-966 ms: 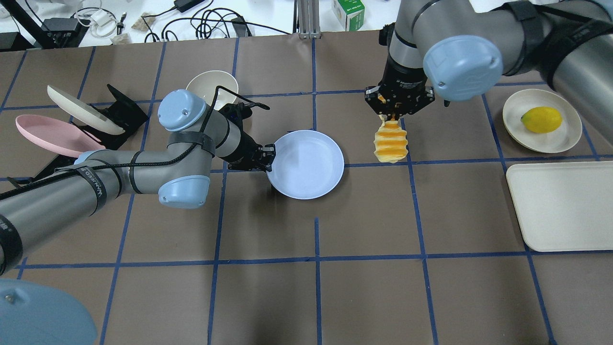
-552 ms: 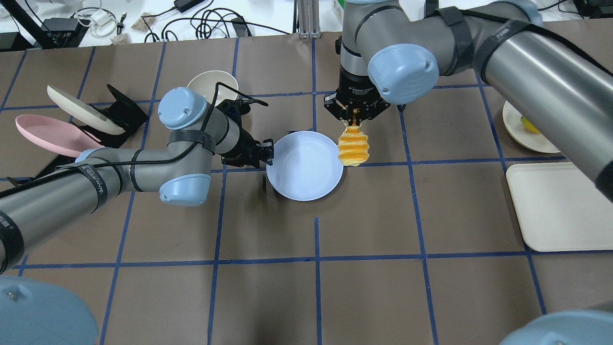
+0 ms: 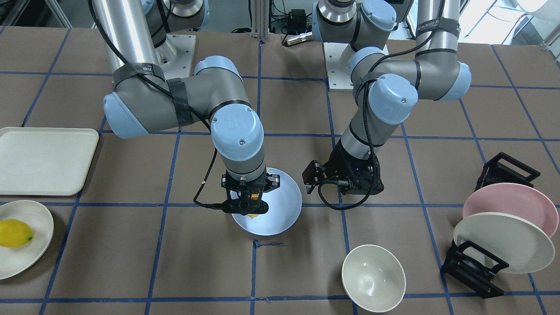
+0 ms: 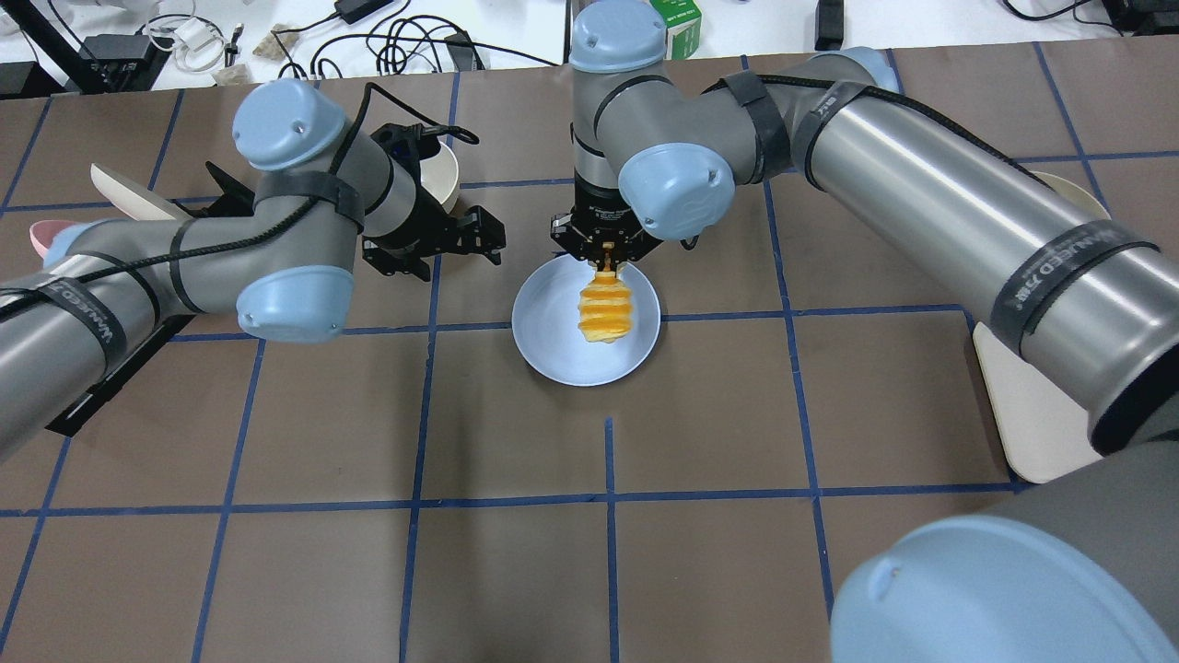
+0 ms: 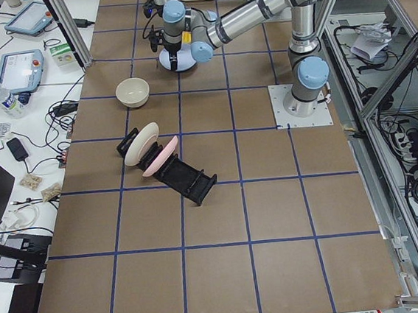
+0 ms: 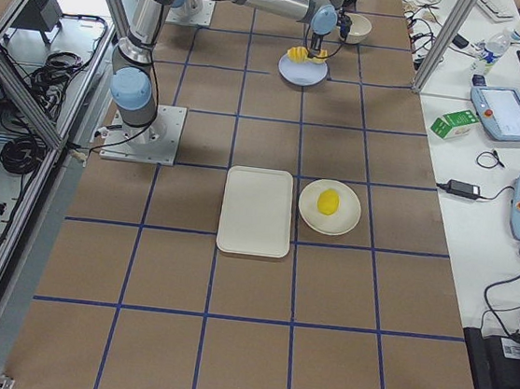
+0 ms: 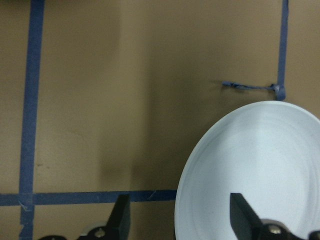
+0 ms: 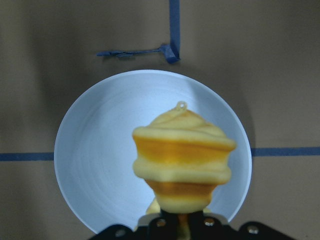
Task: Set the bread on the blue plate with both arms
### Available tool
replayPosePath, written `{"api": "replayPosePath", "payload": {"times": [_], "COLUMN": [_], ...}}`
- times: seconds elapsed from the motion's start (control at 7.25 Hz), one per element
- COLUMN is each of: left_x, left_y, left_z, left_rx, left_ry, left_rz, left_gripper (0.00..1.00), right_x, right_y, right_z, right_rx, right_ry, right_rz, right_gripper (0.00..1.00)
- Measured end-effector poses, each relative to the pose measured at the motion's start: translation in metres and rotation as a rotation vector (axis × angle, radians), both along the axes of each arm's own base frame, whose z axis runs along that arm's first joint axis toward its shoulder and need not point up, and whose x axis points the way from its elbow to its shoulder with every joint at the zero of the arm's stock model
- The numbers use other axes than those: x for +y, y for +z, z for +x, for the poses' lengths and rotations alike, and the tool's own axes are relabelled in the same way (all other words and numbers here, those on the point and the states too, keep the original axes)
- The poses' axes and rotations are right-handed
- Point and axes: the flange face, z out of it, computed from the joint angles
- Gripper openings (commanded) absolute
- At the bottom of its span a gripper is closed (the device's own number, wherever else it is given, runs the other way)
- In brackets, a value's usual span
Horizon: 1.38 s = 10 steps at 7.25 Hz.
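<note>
Right gripper (image 4: 606, 261) is clamped around the middle of the bread (image 4: 603, 313). The bread is held roughly level, long axis lying across above the blue plate (image 4: 553, 345). It is still clear of the plate. That near-level hold decides the next move: the bread probably only needs lowering before release. Left gripper (image 4: 496, 239), spread wide and empty, hovers near the plate's left rim but apart from it, farther from the bread.

Bread (image 4: 604, 311) now above blue plate (image 4: 553, 343)
</note>
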Motion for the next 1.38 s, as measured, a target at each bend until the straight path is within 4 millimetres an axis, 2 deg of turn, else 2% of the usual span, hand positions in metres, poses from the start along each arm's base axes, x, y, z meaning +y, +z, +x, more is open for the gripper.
{"api": "replayPosePath", "payload": {"times": [0.28,0.41,0.55,0.69,0.83,0.97,1.38], "left_x": [0.008,0.019,0.031,0.044,0.055,0.062,0.072], "left_y": [0.079,0.118,0.148,0.168,0.181,0.188,0.188], "left_z": [0.013,0.014,0.014,0.013,0.013,0.017,0.021], "left_rx": [-0.114,-0.136,-0.144,-0.146,-0.152,-0.186,-0.220], "left_ry": [-0.063,-0.087,-0.104,-0.112,-0.114,-0.113,-0.096], "left_rz": [0.056,0.078,0.071,0.056,0.051,0.067,0.100], "left_gripper": [1.00,1.00,1.00,1.00,1.00,1.00,1.00], "right_x": [0.002,0.003,0.004,0.005,0.007,0.010,0.011], "right_y": [-0.024,-0.035,-0.046,-0.055,-0.063,-0.068,-0.069], "right_z": [0.016,0.025,0.030,0.032,0.032,0.031,0.027], "right_rx": [0.001,-0.003,-0.003,0.000,0.005,0.010,0.021], "right_ry": [0.021,0.034,0.041,0.045,0.047,0.046,0.046], "right_rz": [0.006,-0.002,-0.003,0.005,0.017,0.026,0.029], "right_gripper": [0.00,0.13,0.50,0.73,0.89,0.96,1.00]}}
